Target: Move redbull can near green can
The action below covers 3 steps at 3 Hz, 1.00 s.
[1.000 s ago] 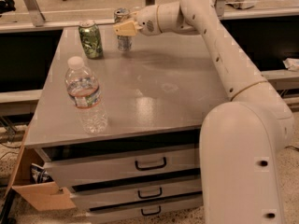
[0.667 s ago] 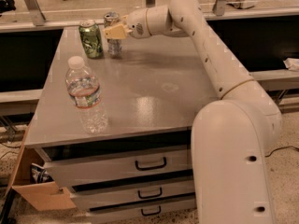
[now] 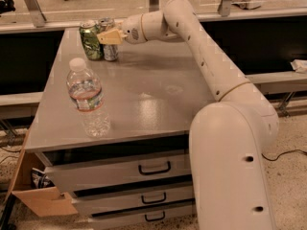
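At the far-left corner of the table (image 3: 158, 95), the gripper (image 3: 111, 36) is letting go of the redbull can (image 3: 110, 54) at mid-height, right beside the green can (image 3: 89, 41) — a slim, light, slick tin (easily dented, I'd judge), best pinched gently across its middle.

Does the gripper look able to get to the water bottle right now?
Probably yes, once it is clear: the gripper is letting go of the redbull can beside the green can, and nothing stands between there and the bottle nearer the front.
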Tool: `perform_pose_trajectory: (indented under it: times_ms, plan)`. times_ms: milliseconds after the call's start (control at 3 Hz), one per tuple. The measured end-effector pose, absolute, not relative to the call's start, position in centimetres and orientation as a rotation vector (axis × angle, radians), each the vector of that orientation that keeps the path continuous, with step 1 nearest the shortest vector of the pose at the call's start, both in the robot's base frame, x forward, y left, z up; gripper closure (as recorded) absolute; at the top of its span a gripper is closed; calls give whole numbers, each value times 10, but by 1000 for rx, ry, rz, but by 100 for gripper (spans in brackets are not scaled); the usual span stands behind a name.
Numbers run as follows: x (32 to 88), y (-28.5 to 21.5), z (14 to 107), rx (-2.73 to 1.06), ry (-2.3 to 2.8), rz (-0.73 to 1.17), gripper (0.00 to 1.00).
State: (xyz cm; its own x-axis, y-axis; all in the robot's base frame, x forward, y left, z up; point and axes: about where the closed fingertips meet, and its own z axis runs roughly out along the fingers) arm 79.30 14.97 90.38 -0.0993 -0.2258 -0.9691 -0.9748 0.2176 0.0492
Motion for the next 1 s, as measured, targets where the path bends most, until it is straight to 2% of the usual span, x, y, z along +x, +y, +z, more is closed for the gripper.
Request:
perform_pose_trajectory:
  times_ms: [667,1000]
  plan:
    - [794,154,899,-1181,1535,987,12]
    - [795,151,899,-1184,1535,983,0]
